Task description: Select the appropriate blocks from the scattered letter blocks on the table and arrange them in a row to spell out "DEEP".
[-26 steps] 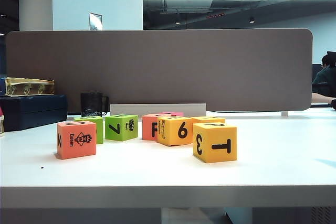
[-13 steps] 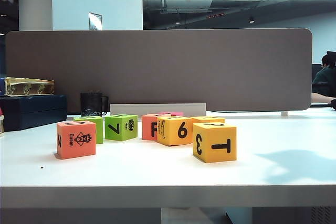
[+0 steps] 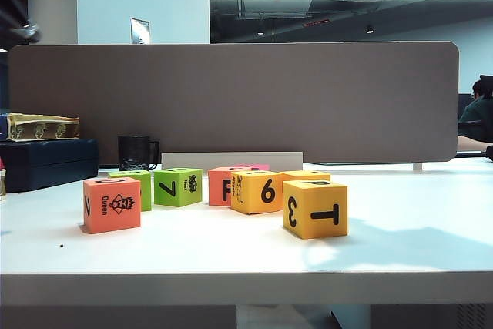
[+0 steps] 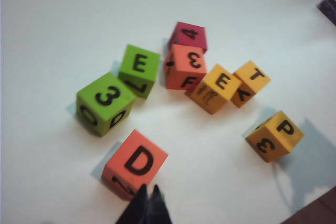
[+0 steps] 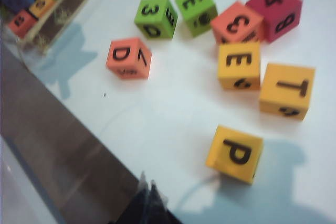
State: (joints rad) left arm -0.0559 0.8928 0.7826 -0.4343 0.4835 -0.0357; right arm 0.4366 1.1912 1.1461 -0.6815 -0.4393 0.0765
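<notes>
table: wide white tabletop (image 3: 416,244) with a thick front edge, two soft arm shadows on it over on the right side

room: grey divider panel (image 3: 231,98) runs behind the table, ceiling light strip above it, black mug (image 3: 135,152) near the back, dark blue case (image 3: 46,161) far left

left gripper: (image 4: 146,199) hangs above the table, fingers pressed together with nothing in them, tips well above the salmon D block (image 4: 134,164)

right gripper: (image 5: 147,190) also pinched closed and empty, up over the front edge of the table, near the yellow-orange P block (image 5: 234,153)

arms in the exterior view: only dark bits at the very top, grippers themselves partly visible there

blocks: eight foam cubes clustered mid-table, all apart from the grippers

E blocks: lime-green E block (image 4: 139,69) sits beside the green 3 block (image 4: 105,102); yellow-orange E block (image 4: 215,88) is touching the salmon F block (image 4: 184,66)

others: yellow-orange T block (image 4: 251,81) right next to that E one, dark pink 4 block (image 4: 188,36) behind the salmon one

tray: open tray (image 5: 50,3) at the table's edge in the right wrist view, more small coloured blocks in it, too blurry to read
</notes>
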